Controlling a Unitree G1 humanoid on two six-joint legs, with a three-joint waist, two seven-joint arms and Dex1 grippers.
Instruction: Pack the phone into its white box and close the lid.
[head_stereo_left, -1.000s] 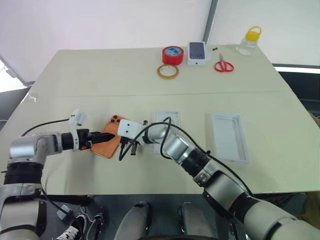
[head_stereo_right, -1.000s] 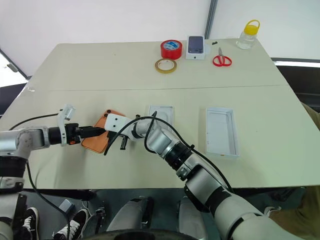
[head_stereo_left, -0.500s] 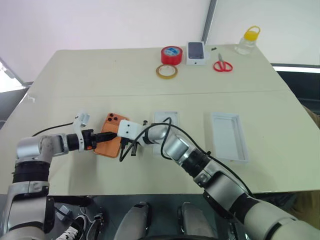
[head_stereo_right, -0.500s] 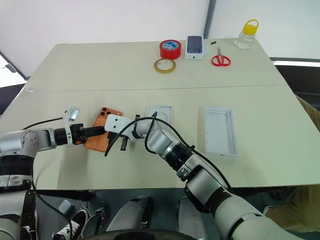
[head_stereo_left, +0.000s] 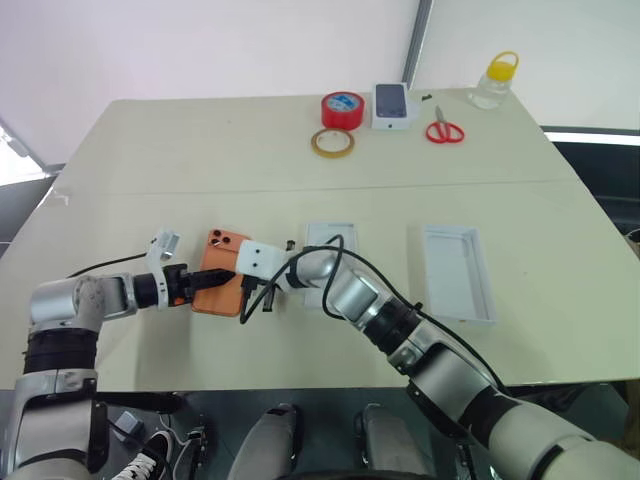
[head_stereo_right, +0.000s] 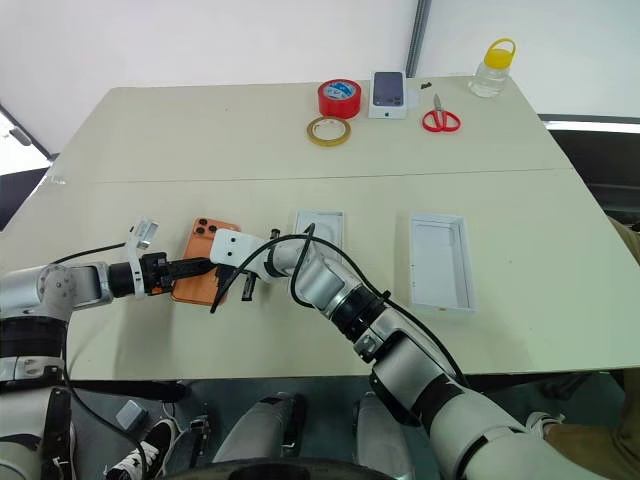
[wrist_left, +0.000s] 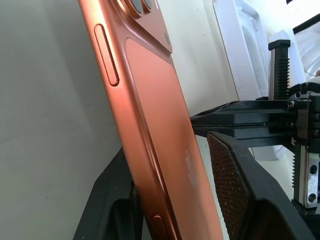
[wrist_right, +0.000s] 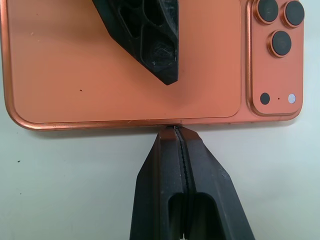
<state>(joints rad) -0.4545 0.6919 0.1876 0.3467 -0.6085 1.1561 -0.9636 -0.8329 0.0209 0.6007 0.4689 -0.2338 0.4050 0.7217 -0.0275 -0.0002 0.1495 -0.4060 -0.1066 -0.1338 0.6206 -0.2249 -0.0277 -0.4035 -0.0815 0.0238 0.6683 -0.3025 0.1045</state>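
The phone (wrist_right: 100, 65) lies flat with its orange back up, just ahead of the right gripper (wrist_right: 176, 131). The two black fingers (wrist_right: 160, 165) of this gripper are pressed together, and their tips touch the long edge of the phone. The three camera lenses (wrist_right: 280, 22) are at the far corner, to one side of the tips. A black finger of the left gripper (wrist_right: 150, 40) hovers over the back of the phone, straight ahead of the tips

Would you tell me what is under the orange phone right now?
One finger of the left tool reaches beneath the phone, the other above. The table lies below; whether the phone's underside touches it is hidden.
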